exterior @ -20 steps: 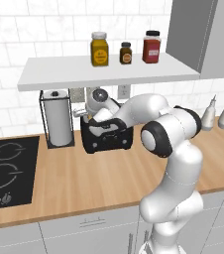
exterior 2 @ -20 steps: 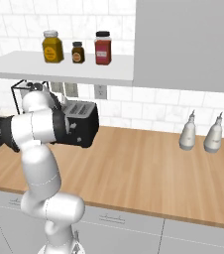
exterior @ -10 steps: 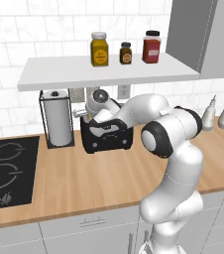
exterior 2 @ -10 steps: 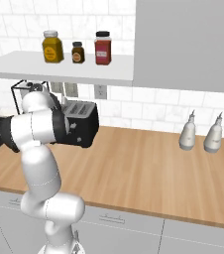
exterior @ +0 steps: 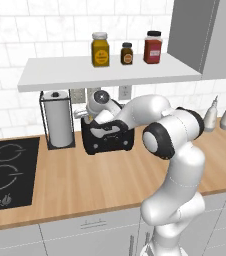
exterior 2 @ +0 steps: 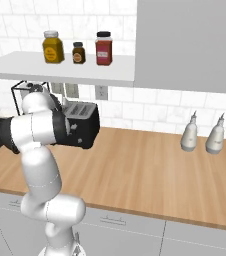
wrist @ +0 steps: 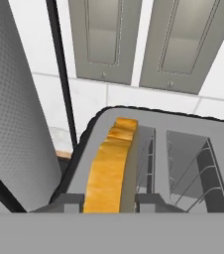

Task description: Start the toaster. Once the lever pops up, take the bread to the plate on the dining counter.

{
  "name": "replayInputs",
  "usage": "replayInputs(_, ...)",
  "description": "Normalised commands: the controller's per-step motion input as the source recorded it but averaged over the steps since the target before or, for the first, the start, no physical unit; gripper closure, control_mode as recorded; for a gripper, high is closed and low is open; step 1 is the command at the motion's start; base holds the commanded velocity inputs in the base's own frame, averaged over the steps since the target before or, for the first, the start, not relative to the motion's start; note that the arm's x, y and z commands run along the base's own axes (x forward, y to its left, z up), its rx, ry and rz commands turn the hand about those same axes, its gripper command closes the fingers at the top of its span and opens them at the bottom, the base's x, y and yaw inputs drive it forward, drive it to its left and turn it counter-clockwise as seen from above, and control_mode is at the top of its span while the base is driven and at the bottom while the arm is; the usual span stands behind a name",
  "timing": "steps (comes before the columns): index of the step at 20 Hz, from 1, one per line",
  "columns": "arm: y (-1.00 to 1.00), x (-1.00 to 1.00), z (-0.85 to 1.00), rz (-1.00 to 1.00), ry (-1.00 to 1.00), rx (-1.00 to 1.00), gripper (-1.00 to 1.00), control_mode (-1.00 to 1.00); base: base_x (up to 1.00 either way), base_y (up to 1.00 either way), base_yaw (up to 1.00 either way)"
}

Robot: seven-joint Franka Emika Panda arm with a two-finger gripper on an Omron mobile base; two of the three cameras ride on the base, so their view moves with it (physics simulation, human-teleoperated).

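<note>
The robot's end effector point(exterior: 88, 118) hangs over the black toaster point(exterior: 107, 137) on the wood counter point(exterior: 115, 175), beside the paper-towel roll point(exterior: 58, 122). The toasted bread point(wrist: 110, 168) stands upright in the leftmost slot (crust uppermost), between the fingertips; whether they pinch it cannot be told.

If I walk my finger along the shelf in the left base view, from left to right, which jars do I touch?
Yellow jar → small dark jar → red jar, all standing on the white shelf.
</note>
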Motion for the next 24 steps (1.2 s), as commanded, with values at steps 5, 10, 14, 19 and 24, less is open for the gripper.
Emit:
replayInputs(5, 0.0, 0.0, 0.0, 0.0, 0.0, 0.0, 1.0, -1.0, 0.0, 0.0, 0.0)
replayInputs(10, 0.0, -0.01, 0.0, 0.0, 0.0, 0.0, 1.0, -1.0, 0.0, 0.0, 0.0)
replayInputs(14, 0.0, -0.31, 0.09, 0.0, -0.06, 0.0, 1.0, -1.0, 0.0, 0.0, 0.0)
replayInputs(19, 0.0, -0.25, 0.23, 0.0, -0.02, 0.0, 1.0, -1.0, 0.0, 0.0, 0.0)
replayInputs(24, 0.0, -0.24, 0.3, 0.0, 0.0, 0.0, 1.0, -1.0, 0.0, 0.0, 0.0)
